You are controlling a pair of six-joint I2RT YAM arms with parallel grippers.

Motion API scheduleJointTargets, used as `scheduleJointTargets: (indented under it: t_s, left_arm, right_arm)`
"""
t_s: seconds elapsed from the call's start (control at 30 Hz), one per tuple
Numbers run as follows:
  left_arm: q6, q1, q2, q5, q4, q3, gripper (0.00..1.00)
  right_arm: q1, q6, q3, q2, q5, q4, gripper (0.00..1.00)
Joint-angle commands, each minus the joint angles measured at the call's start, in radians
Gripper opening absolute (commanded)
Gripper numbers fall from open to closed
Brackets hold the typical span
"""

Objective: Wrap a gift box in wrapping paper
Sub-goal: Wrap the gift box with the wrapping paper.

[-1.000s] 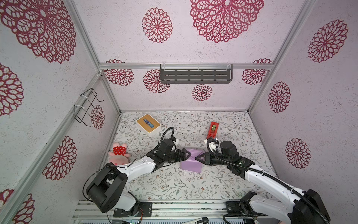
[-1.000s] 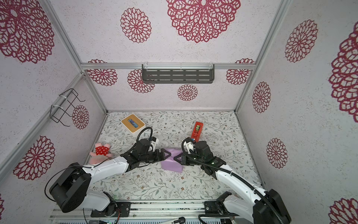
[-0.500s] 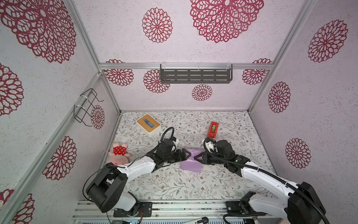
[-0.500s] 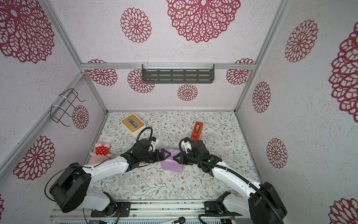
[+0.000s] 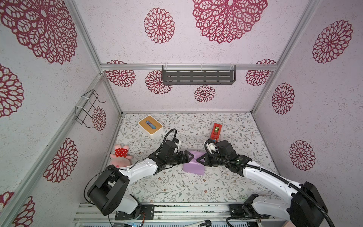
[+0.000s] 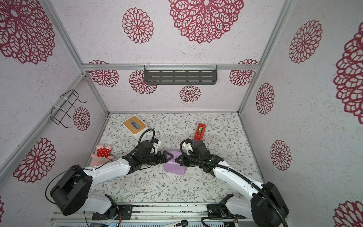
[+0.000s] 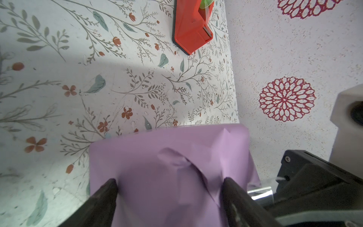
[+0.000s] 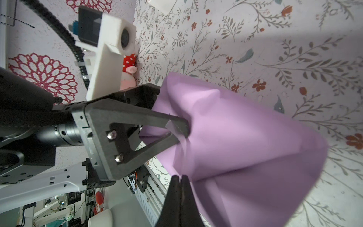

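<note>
The wrapping paper shows its lilac face, folded round a boxy shape at the middle of the floral table. The gift box itself is hidden under it. My left gripper is open at the package's left end. Its fingers stand wide apart and press into the creased paper there. My right gripper is shut, and its tip touches the paper at the package's right end. A strip of clear tape shows between its fingers.
A red tape dispenser lies behind the right arm. A white box with a wooden slotted top stands at the back left. A pink plush toy lies by the left wall. Walls enclose three sides of the table.
My right arm has moved only slightly, keeping its shut gripper at the package's right end. The left arm and the package have stayed put.
</note>
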Motion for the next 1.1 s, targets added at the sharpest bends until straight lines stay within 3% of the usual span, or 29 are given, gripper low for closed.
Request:
scheduleJointTargets:
  t_s: [0.0, 0.6, 1.07]
  left_arm:
    - [0.025, -0.006, 0.042, -0.062, -0.185, -0.049, 0.85]
    - [0.027, -0.006, 0.039, -0.062, -0.185, -0.051, 0.85]
    - [0.029, -0.006, 0.041, -0.058, -0.192, -0.04, 0.85]
  right_arm:
    - [0.004, -0.019, 0.031, -0.008, 0.025, -0.032, 0.0]
    - [0.011, -0.134, 0.008, 0.02, 0.046, 0.052, 0.0]
    - [0.02, -0.392, -0.043, 0.007, 0.104, 0.013, 0.0]
